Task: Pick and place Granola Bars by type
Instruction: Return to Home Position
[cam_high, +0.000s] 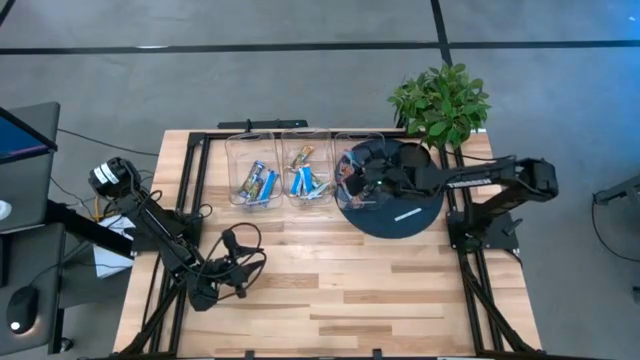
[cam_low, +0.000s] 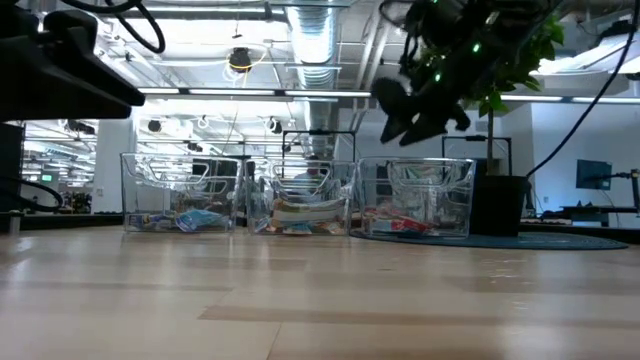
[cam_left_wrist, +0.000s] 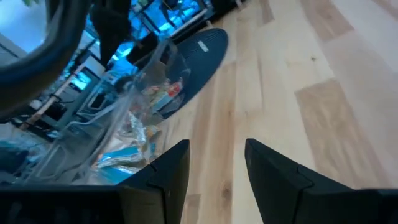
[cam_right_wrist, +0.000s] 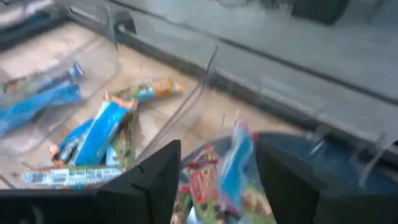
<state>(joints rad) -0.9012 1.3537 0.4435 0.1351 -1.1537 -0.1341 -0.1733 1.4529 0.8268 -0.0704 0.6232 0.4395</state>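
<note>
Nearest, well fwd of the mid bin (cam_low: 300, 180) and off to its left: L gripper (cam_left_wrist: 217, 152), fingers spread, nothing between them, well above bare table (cam_high: 350, 290). No bars seen on open wood btwn it and the mid bin.

Next, three clear bins in a row, side by side.
- Left bin (cam_low: 180, 180), just left of mid bin: blue bars (cam_high: 258, 183).
- Mid bin: blue plus orange-green bars (cam_right_wrist: 99, 134), overlapping.
- Right bin (cam_low: 415, 185), just right of mid bin, on dark round mat (cam_high: 400, 222): red bars (cam_right_wrist: 200, 183), w/ one bluish wrapper leaning among them.

Above right bin, clear of its rim: R gripper (cam_right_wrist: 217, 155), fingers apart, empty.

Farthest, behind the mat and right of mid bin: potted plant (cam_high: 440, 100).

Handling, by judgement:
- Light, thin, flat. Foil wrappers prob. slick and crinkly, contents prob. crumbly, so squeeze gently.
- Best taken across the short width at mid-length, not by the end seals.
- Piled and tilted in the bins, so apt to slide or drag a neighbour.
- Little room by the bin walls for spread fingers.
</note>
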